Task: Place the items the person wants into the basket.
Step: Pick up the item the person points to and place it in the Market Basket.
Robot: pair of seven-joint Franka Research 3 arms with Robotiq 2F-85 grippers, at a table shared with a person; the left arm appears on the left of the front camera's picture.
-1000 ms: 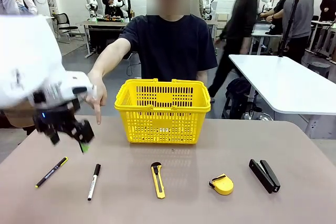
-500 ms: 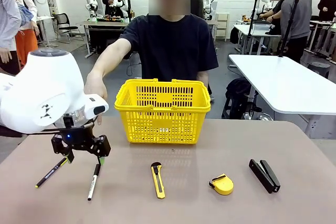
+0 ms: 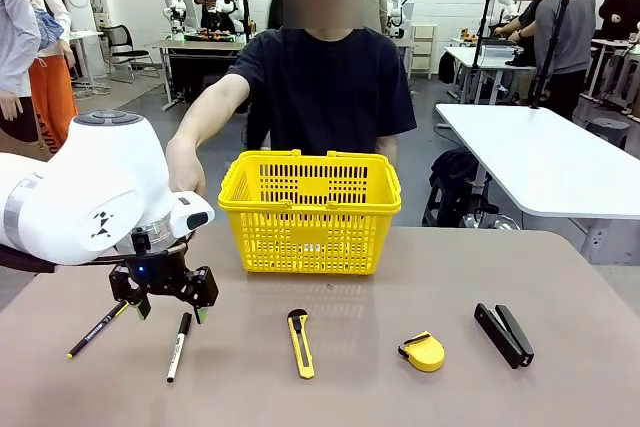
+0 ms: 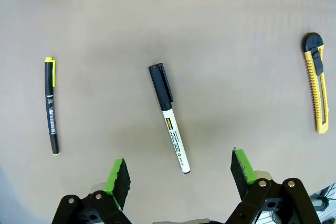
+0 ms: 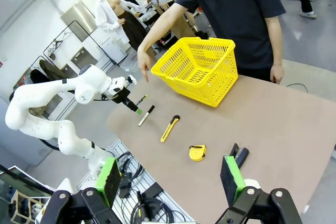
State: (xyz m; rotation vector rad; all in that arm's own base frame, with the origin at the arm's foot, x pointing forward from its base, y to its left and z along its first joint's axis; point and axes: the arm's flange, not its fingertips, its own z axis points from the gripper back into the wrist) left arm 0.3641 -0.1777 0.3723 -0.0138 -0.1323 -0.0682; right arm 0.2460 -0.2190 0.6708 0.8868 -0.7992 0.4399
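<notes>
**Left gripper has come lower and nearer to the marker**

Since one second ago the left gripper [image 3: 170, 308] has moved from the table's left edge toward the middle and has come down. It now hangs just above the capped end of the marker [image 3: 178, 345]. Its jaws stand wide open and hold nothing. In the left wrist view the marker lies between the two green pads, not touching them.

The marker lies flat on the table [image 3: 400, 277], with the black pen [image 3: 97, 329] near it on the left and the yellow knife [image 3: 301, 343] on the right. Further right are the tape measure [image 3: 423, 351] and the stapler [image 3: 504, 334]. None of the things has changed place.

The yellow basket [image 3: 310, 237] stands behind them, in front of the person [image 3: 325, 87]. The person's hand [image 3: 185, 169] reaches out beside the basket; in the right wrist view one finger points down.

The right gripper [image 5: 171, 177] is high over the table, wide open, with nothing in it.
</notes>
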